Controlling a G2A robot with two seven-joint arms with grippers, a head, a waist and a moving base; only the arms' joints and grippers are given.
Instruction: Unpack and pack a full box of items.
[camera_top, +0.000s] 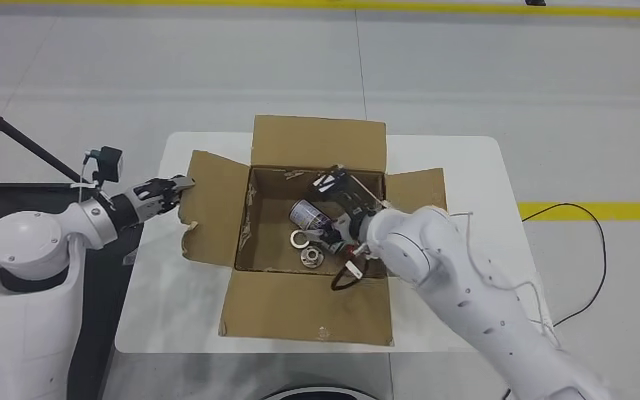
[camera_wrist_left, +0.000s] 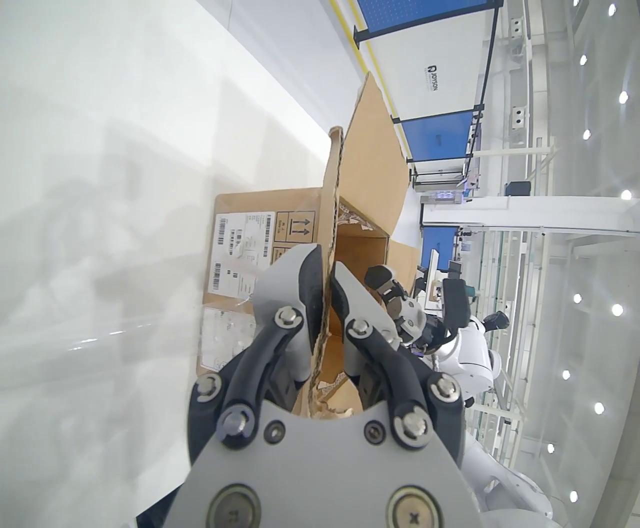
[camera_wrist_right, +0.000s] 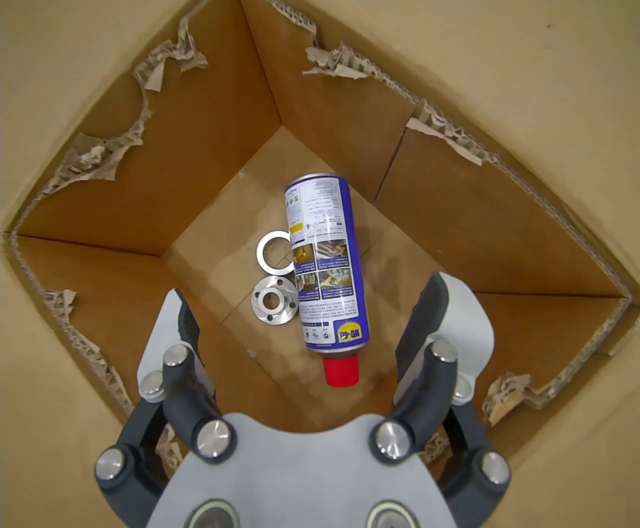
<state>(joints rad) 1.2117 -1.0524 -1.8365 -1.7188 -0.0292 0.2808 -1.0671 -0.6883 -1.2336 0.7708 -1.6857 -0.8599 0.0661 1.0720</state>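
Closest to the robot, the cardboard box (camera_top: 262, 215) has its front flap (camera_top: 305, 305) folded out flat, reaching nearly to the near edge of the white desk (camera_top: 450, 160), so there's hardly any free surface on that side. The right arm comes in over the right flap, and the right pincer (camera_wrist_right: 307, 300) hangs over the open mouth of the box with its jaws spread wide and nothing in them. Right under it a blue spray can (camera_wrist_right: 325, 265) with a red cap lies on its side on the box floor, cap end toward the pincer. A flat metal ring (camera_wrist_right: 274, 251) and a round flange (camera_wrist_right: 274, 300) with bolt holes sit next to each other, snug beside one flank of the can. The rest of the floor is bare cardboard, with decent room out to all four walls. The rim is pretty ragged, with torn corrugated paper along the folds and at the corners. Off to the robot's left, the left pincer (camera_wrist_left: 327, 265) is clamped on the outer edge of the left flap (camera_top: 215, 210), one finger on each face. The right flap (camera_top: 415, 188) sticks out the other way, with open desk past it. At the back, the far flap (camera_top: 320, 140) stands up with no desk showing behind it.
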